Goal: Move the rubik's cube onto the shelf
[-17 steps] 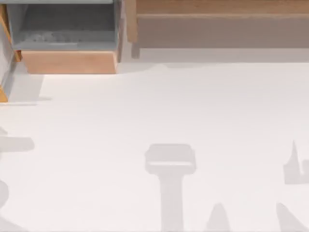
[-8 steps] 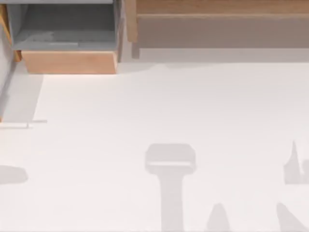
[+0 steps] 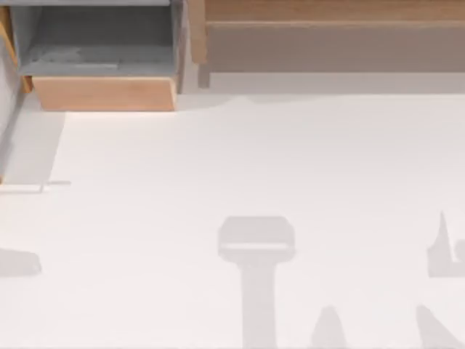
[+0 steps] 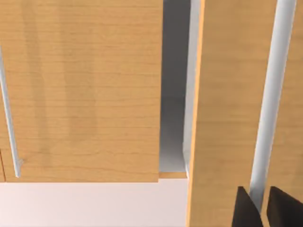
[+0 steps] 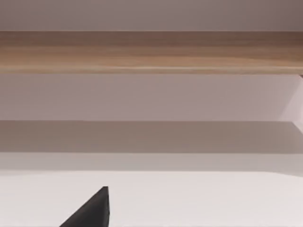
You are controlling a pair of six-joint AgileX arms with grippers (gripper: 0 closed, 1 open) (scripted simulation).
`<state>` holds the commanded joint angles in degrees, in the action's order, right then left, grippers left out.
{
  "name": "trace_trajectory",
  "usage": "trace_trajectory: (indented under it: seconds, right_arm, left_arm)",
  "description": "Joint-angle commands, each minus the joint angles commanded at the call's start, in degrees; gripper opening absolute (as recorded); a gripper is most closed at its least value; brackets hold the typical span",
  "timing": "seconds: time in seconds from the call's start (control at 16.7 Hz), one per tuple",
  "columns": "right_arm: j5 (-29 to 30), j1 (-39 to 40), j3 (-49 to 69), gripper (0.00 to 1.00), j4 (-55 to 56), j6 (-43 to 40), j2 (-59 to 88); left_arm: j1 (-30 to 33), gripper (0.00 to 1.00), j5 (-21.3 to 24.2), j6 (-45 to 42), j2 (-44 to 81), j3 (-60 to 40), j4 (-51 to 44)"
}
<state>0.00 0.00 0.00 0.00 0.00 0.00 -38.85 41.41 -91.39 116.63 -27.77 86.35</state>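
Left gripper (image 4: 258, 208) fingertips nearly together, holding a metal bar handle, beside wooden box (image 4: 80, 90), right gripper's spread indiscernible

Table layout, back edge and foreground

In the top view the table (image 3: 240, 167) lies bare across the middle and front, with the furniture lined along its far side. The shelf (image 3: 334, 10) runs along the back from about the middle to the right edge, its recess (image 3: 334, 47) opening toward the front under the plank top and its side post (image 3: 196, 33) at its left end. Just left of that post stands the wooden box (image 3: 105, 93), its hollow interior behind its front wall. In the left wrist view the left gripper's fingertips (image 4: 246, 210) sit close before upright wooden panels (image 4: 80, 90), with a narrow gap between two of them.
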Motion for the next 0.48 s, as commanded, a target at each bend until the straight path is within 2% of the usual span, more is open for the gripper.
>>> trace_trajectory:
  seconds: [0.48]
  right_arm:
    - [0.0, 0.0, 0.0, 1.0, 0.0, 0.0, 0.0]
  left_arm:
    - [0.0, 0.98, 0.0, 0.0, 0.0, 0.0, 0.0]
